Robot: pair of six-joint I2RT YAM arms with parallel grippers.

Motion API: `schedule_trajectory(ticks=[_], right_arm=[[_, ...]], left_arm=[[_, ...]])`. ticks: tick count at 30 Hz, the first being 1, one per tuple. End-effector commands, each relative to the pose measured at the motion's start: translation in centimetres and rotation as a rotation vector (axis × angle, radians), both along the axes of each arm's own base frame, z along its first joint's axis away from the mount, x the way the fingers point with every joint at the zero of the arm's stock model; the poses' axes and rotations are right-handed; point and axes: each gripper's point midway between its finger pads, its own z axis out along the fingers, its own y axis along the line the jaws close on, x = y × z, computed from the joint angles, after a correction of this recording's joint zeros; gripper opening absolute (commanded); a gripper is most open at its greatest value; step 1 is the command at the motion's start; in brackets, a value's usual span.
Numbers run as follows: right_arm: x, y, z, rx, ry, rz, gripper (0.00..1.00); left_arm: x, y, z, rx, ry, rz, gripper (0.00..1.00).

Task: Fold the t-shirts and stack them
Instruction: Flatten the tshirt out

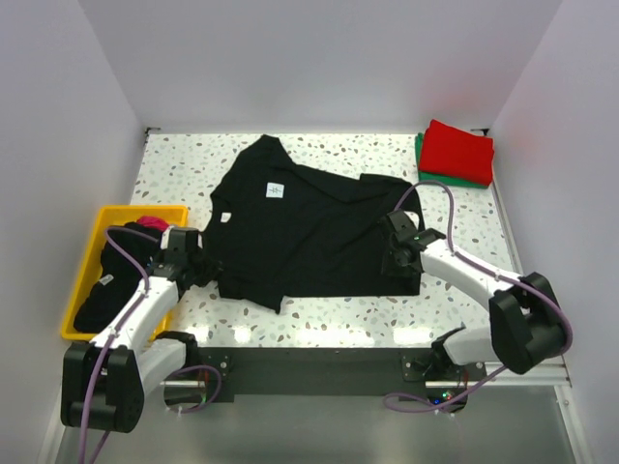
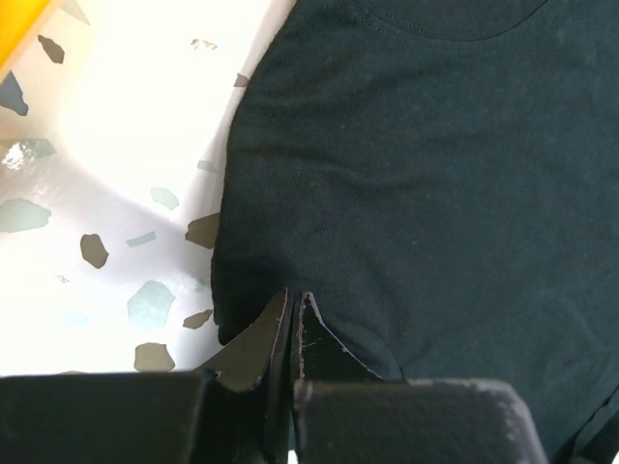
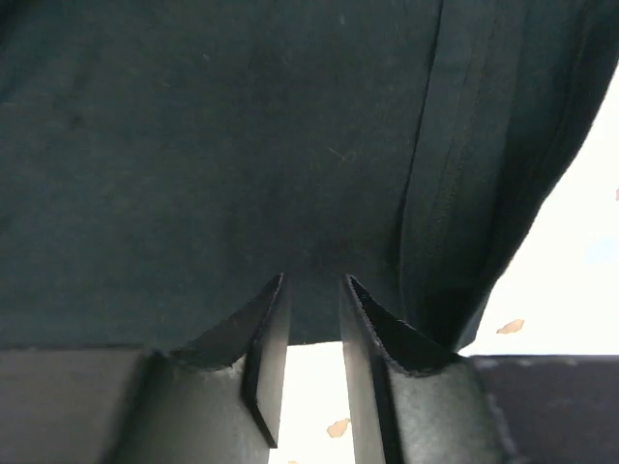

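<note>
Two side edges of black t-shirt (image 1: 300, 227) meet left gripper (image 2: 293, 302), right gripper (image 3: 314, 286).

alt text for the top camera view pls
A black cloth t-shirt lies spread on a speckled white table, with the left arm's fingers and right arm's fingers at its side edges. A folded red shirt sits on a green one far right; a yellow plastic bin at left holds more cloth.

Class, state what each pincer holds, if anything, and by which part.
Left pincer: shut on the black t-shirt at the cloth edge on that arm's side. Right pincer: straddles the shirt's opposite edge, jaws apart; a grip cannot be told.
</note>
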Motion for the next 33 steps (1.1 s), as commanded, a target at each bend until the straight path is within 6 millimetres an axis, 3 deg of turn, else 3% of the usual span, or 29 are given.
schedule_trajectory(ticks=[1,4,7,15,24,27,33], right_arm=[[0.1,0.3,-0.7,0.018,0.005,-0.041,0.29],[-0.2,-1.0,-0.9,-0.039,0.023,-0.088,0.28],[-0.4,-3.6,-0.7,-0.111,0.03,-0.172,0.27],[-1.2,-8.5,-1.0,-0.098,0.083,-0.38,0.27],[-1.9,-10.6,0.7,-0.09,0.036,-0.509,0.29],[-2.2,-11.9,1.8,-0.101,-0.011,-0.56,0.38],[-3.8,-10.1,1.3,0.018,0.045,-0.533,0.51]], left_arm=[[1.7,-0.2,1.5,-0.004,-0.072,-0.022,0.0],[1.7,-0.1,1.6,-0.003,-0.072,-0.026,0.0],[1.8,0.0,1.6,-0.001,-0.073,-0.032,0.0],[1.8,0.8,1.8,0.013,-0.075,-0.038,0.0],[1.9,2.1,2.4,0.02,-0.083,-0.025,0.0],[2.0,2.1,2.4,0.015,-0.085,-0.03,0.0],[2.1,1.8,2.3,-0.004,-0.086,-0.04,0.0]])
